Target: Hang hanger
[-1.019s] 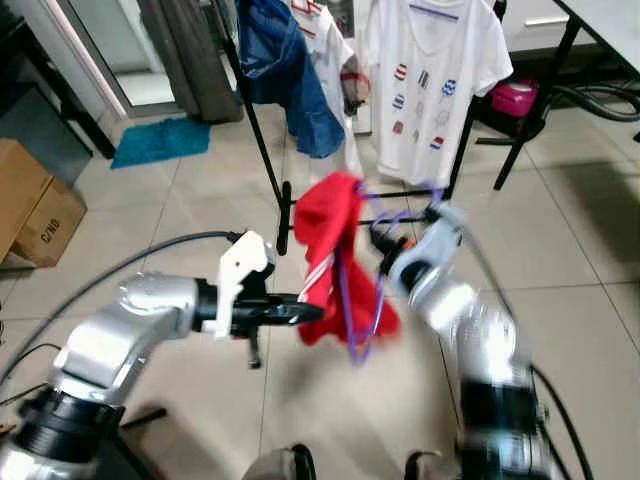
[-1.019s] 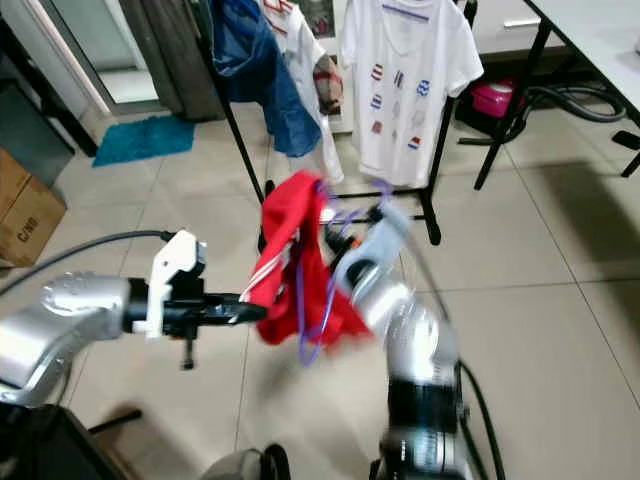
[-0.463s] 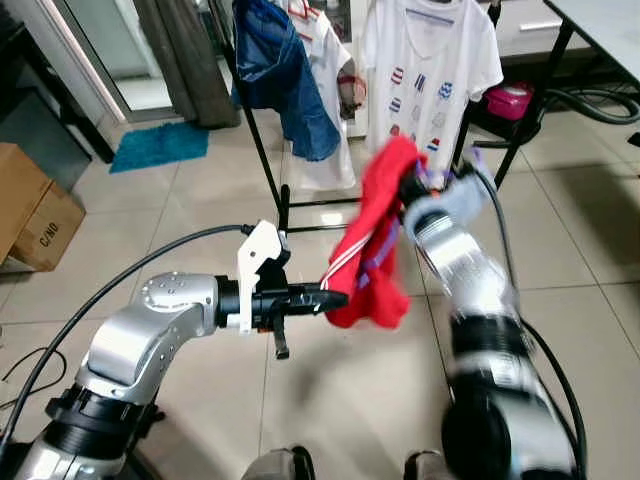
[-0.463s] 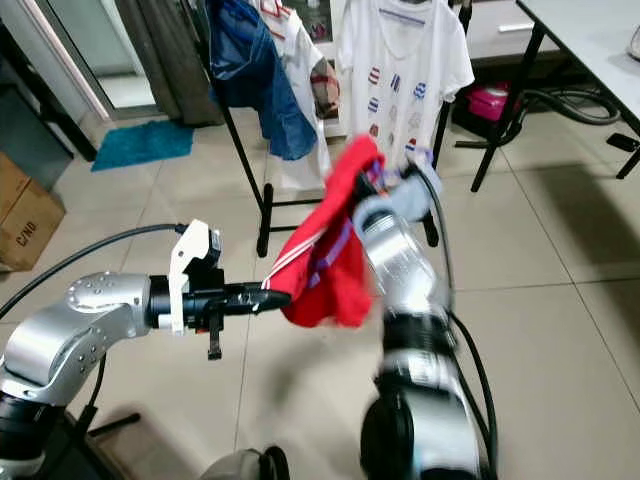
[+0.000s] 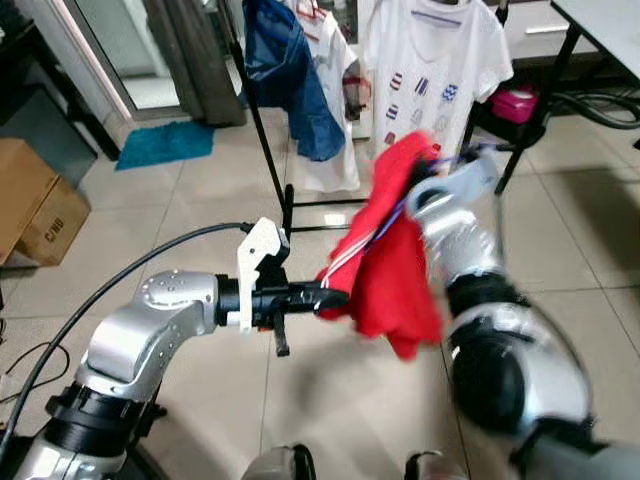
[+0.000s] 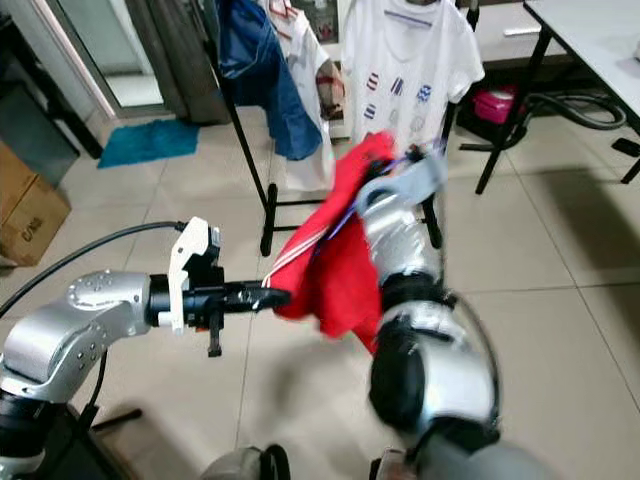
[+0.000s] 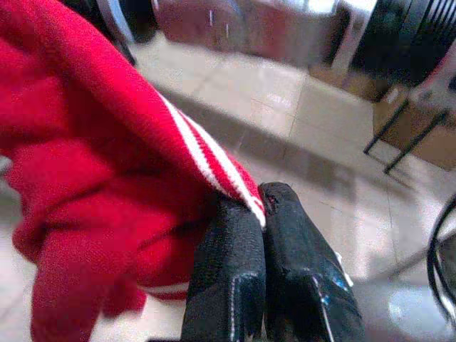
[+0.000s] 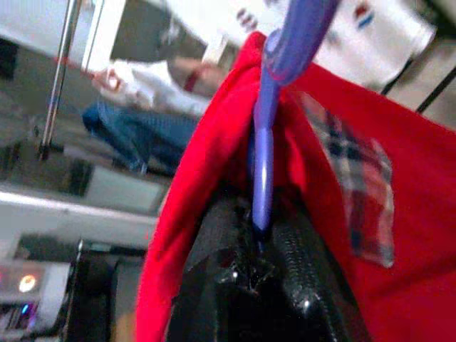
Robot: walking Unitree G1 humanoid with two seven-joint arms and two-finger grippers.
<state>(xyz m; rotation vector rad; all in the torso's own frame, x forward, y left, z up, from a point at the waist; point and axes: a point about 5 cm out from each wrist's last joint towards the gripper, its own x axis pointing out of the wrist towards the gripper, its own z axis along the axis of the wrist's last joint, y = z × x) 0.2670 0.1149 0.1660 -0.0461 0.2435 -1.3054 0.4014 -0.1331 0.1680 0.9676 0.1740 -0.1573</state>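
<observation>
A red garment point(image 5: 395, 270) with white stripes hangs on a purple hanger point(image 8: 263, 164) in front of me. My right gripper point(image 8: 256, 235) is shut on the hanger's stem, with red cloth bunched around its fingers. The right arm point(image 5: 470, 250) is raised and blurred. My left gripper point(image 5: 335, 297) is shut on the garment's striped hem point(image 7: 214, 167) and holds it out to the left. Beyond stands a black clothes rack point(image 5: 265, 140) carrying a white printed T-shirt point(image 5: 435, 70) and a blue garment point(image 5: 285, 70).
Cardboard boxes point(image 5: 35, 200) sit on the tiled floor at the left, with a teal mat point(image 5: 165, 142) by a doorway. A pink box point(image 5: 515, 100) and cables lie under a table point(image 5: 610, 20) at the right. Open floor lies between me and the rack.
My right arm has lifted the hanger and garment up and forward toward the rack. My left gripper has stayed nearly in place, still gripping the hem, and the cloth now hangs spread wider.
</observation>
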